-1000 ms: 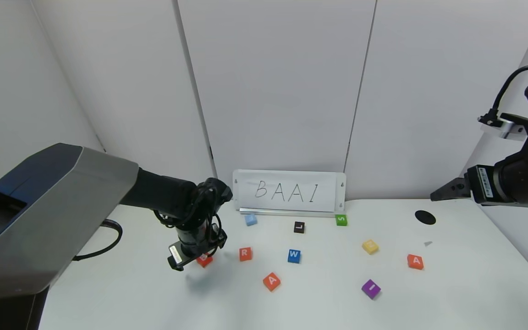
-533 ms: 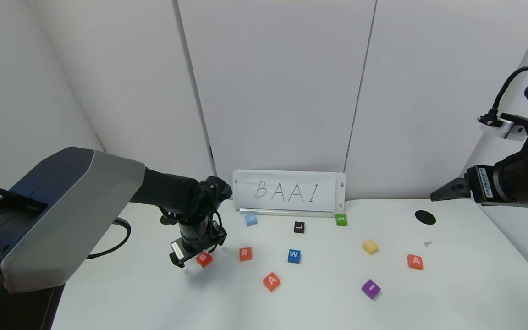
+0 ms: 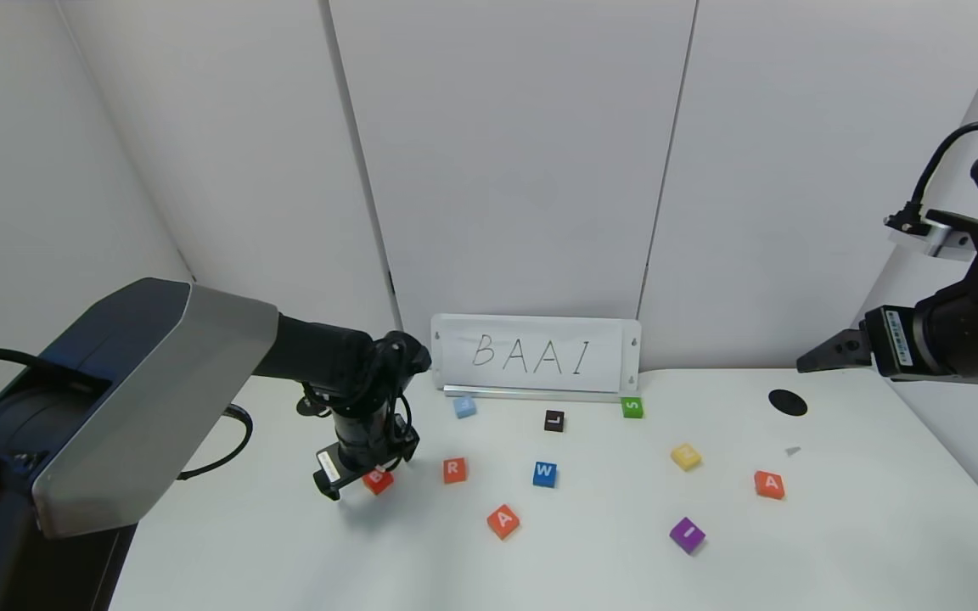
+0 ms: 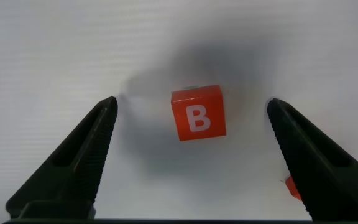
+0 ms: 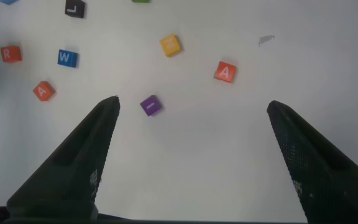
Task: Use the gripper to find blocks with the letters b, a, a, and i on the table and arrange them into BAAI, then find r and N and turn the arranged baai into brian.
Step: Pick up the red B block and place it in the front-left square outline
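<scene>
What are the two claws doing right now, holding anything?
Left gripper: open, empty, fingers on either side of the B block.
Right gripper: open, empty, raised above the table.

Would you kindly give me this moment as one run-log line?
left gripper: jaws open, above B block | right gripper: open, raised at the right | blocks: scattered on table
</scene>
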Motion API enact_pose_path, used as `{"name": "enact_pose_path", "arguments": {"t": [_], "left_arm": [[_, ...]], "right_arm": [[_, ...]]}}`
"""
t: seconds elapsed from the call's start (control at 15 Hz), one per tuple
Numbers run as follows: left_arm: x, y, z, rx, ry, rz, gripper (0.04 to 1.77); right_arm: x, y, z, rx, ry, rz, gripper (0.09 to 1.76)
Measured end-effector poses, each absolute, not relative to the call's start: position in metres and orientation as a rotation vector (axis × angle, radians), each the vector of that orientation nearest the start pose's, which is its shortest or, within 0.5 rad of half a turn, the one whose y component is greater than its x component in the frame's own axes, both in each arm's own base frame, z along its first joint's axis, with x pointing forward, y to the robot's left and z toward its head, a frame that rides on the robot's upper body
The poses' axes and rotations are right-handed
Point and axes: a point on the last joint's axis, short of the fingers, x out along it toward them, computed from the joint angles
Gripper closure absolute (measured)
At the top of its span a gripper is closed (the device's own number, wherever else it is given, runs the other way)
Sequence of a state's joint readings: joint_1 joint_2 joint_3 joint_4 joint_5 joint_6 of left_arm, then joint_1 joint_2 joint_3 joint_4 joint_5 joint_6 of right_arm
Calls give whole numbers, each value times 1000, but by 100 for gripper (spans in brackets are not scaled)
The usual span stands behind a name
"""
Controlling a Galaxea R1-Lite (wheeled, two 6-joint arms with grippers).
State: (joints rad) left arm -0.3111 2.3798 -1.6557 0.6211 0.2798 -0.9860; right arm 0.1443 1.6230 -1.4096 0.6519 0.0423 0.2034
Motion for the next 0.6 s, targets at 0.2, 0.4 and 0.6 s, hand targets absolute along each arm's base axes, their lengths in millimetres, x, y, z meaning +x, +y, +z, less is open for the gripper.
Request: {"name": "enact_pose_path", "arguments": {"t": [0.2,0.4,0.6], "left_arm": [[400,-124,48,-455,1191,573,9],[400,-125,48,-450,1194,567,9],[400,-127,48,-445,1196,562,31]], "right_arm": [[266,40,258,146,880,87,14],[266,40,258,146,879,86,14],[266,39,259,147,879,85,14]]}}
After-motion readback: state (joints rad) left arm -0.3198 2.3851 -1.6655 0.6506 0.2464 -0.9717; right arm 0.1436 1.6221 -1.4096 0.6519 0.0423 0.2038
